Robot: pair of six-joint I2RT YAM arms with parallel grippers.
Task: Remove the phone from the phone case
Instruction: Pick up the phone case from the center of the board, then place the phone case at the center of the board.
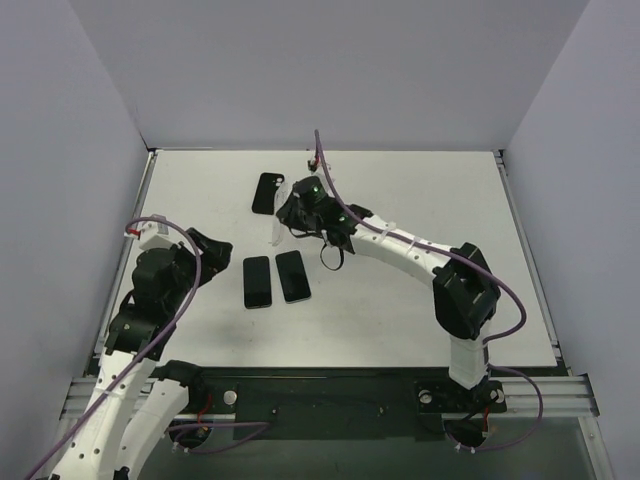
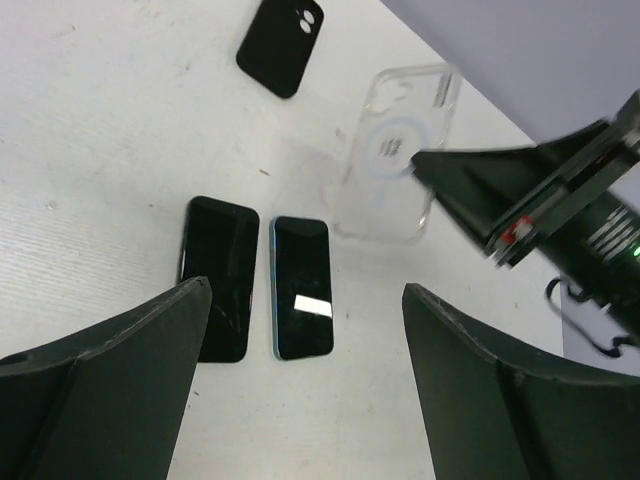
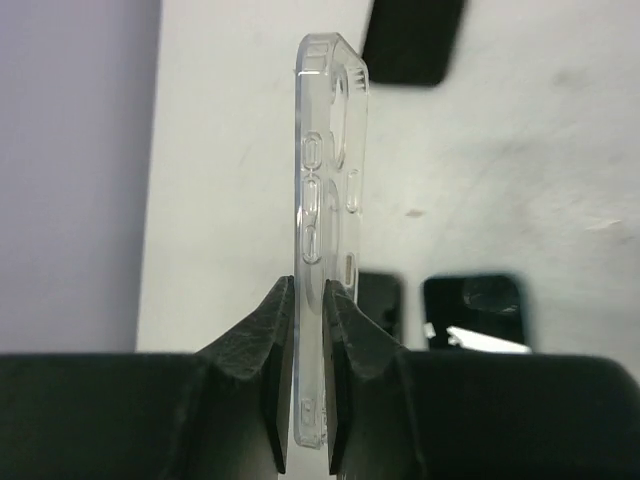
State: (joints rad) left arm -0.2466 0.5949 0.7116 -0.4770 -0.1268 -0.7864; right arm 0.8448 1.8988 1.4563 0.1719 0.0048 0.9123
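Note:
My right gripper is shut on a clear phone case, pinching one wall and holding it on edge above the table; it also shows in the left wrist view and top view. The case looks empty. Two dark phones lie flat side by side mid-table: one with a blue rim and one with a cracked screen. My left gripper is open and empty, above the table near the phones; it shows at the left in the top view.
A black phone case lies back side up at the far middle, seen also in the left wrist view and the right wrist view. Grey walls enclose the white table on three sides.

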